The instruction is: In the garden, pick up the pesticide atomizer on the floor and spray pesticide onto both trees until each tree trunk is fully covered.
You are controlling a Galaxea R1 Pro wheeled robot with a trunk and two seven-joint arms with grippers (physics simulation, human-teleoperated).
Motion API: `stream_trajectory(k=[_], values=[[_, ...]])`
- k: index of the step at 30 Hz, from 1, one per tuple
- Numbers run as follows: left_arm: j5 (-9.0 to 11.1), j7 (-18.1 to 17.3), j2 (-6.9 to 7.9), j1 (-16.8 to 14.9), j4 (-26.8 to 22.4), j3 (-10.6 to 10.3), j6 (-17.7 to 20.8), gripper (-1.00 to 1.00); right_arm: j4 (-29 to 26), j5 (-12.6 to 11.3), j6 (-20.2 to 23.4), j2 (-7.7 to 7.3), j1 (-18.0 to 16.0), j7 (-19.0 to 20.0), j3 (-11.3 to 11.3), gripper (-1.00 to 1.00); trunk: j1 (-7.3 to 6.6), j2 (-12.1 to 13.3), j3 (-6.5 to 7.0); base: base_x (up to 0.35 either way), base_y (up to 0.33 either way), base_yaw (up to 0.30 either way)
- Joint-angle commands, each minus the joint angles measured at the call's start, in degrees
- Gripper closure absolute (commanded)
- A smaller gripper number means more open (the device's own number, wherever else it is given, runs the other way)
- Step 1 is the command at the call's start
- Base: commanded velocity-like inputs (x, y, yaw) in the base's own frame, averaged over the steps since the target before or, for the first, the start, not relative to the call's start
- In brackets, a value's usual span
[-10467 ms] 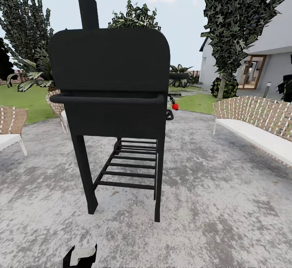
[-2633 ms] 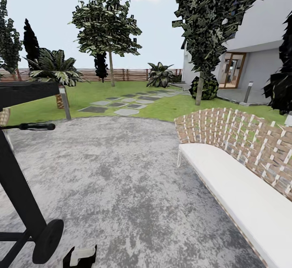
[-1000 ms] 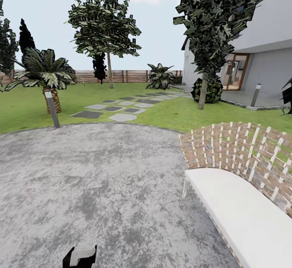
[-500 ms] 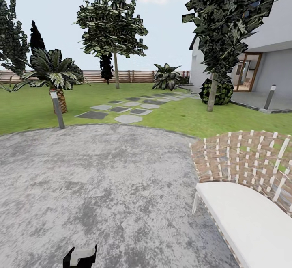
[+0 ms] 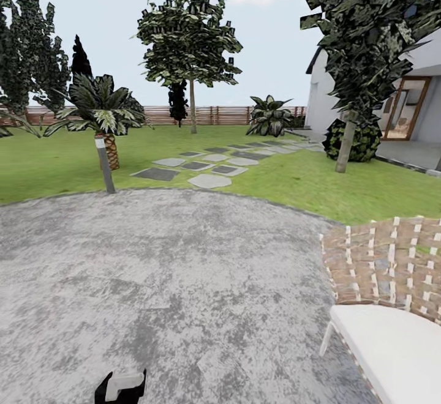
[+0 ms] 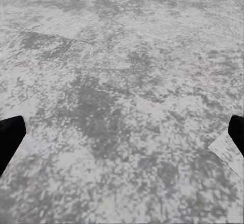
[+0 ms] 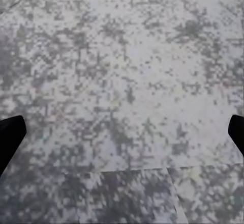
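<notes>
The pesticide atomizer is out of view. On the garden's green grass floor (image 5: 55,165), a leafy tree (image 5: 191,37) with a pale trunk (image 5: 193,107) stands far ahead before the fence. A second tree (image 5: 367,30) rises at the right, its trunk (image 5: 346,144) near the house. My left gripper (image 6: 122,137) hangs open over grey paving, dark fingertips (image 6: 10,137) wide apart with nothing between them. My right gripper (image 7: 122,132) is open too, above the same mottled paving.
I stand on round grey paving (image 5: 165,269). A woven bench (image 5: 392,306) with a white seat is at the near right. A short lamp post (image 5: 104,162) and a palm-like plant (image 5: 101,107) mark the lawn's edge, stepping stones (image 5: 211,165) lead away, and a slat fence (image 5: 220,114) closes the back.
The whole view has swung: the black grill has left the picture, and the bench and trees have slid to the right. Both grippers look the same.
</notes>
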Motion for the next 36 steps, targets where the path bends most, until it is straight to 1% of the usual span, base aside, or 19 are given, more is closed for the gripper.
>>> stream_trajectory(k=[1,13,28,36], values=[[-0.33,0.03,-0.03,-0.05,0.07,0.22,-0.20,-1.00,-0.07,-0.03,-0.10,-0.02,0.02,-0.02,-0.06,-1.00,0.02,-0.02,-0.05,0.313,0.153,0.169],[-0.34,0.03,-0.03,-0.05,0.07,0.22,-0.20,-1.00,0.04,-0.08,-0.10,-0.07,0.02,-0.02,-0.12,-1.00,0.02,-0.02,-0.05,0.312,0.149,0.026],[-0.34,0.03,-0.04,-0.05,0.07,0.22,-0.20,-1.00,0.04,0.19,-0.10,-0.10,0.02,-0.02,-0.05,-1.00,0.02,-0.02,-0.05,0.330,0.010,0.000],[-0.33,0.03,-0.04,-0.05,0.07,0.22,-0.20,-1.00,-0.03,-0.12,-0.10,-0.17,0.02,0.13,-0.04,-1.00,0.02,-0.02,-0.05,0.332,0.000,0.000]])
